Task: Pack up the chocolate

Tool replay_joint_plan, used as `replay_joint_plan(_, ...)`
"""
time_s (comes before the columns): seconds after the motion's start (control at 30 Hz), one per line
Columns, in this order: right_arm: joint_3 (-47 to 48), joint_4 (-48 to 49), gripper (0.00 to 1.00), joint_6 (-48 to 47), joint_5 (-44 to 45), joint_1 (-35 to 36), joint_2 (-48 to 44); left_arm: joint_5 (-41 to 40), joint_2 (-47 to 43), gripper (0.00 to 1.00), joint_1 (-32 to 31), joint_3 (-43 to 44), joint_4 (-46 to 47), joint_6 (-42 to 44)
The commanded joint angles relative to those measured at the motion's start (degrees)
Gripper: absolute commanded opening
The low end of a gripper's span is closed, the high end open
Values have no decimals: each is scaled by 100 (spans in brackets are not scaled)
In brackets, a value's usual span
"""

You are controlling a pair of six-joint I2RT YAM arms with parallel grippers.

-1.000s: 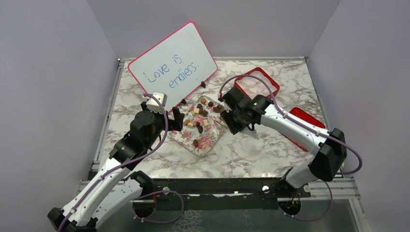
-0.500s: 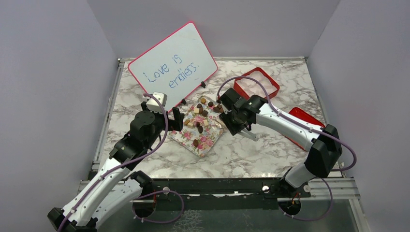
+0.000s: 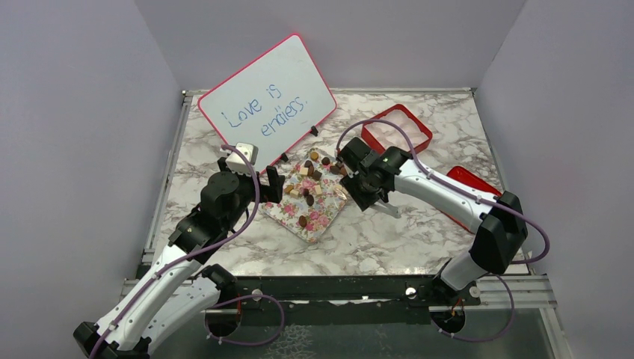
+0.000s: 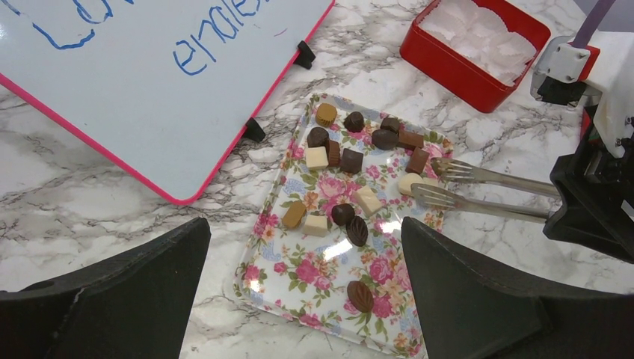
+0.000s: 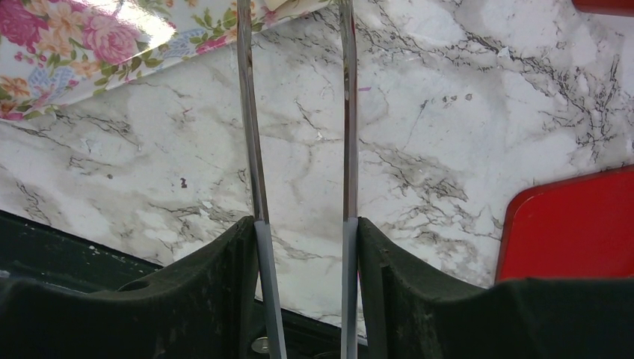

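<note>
Right gripper (image 3: 357, 182): edged left toward tray (image 4: 299, 273); clenched on tongs (image 4: 486, 194), tips at a cream piece. Left gripper (image 4: 305, 232): released, hovering. Chocolate (image 4: 343, 214): scattered on tray, none seen in box (image 4: 448, 71). Risk: slick tines may squirt the piece off the tray's edge.

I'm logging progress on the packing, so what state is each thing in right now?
floral tray: flat on the table.
red box: open, white paper cups inside.
red lid: off, lying on the table.
chocolate: all loose on the tray, none in the box.
tongs: tips apart around a cream piece.
whiteboard: propped up, tilted, written on.
left gripper: fingers wide open, empty.
right gripper: fingers shut on the tongs.
</note>
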Motion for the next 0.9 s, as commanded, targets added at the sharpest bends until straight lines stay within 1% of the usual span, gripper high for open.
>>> replay_joint_plan(0.0, 214, -161, 53, -130, 95, 47, 44, -52, -88, 99, 5, -54, 71, 65)
replay_joint_plan(0.27, 235, -100, 52, -196, 64, 99, 265, -52, -108, 99, 5, -66, 71, 68)
replay_joint_plan(0.6, 392, -171, 41, -126, 246, 162, 203, -52, -134, 99, 5, -60, 71, 69)
replay_joint_plan(0.87, 433, -222, 38, 65, 193, 162, -5, -22, -146, 99, 5, -69, 71, 61)
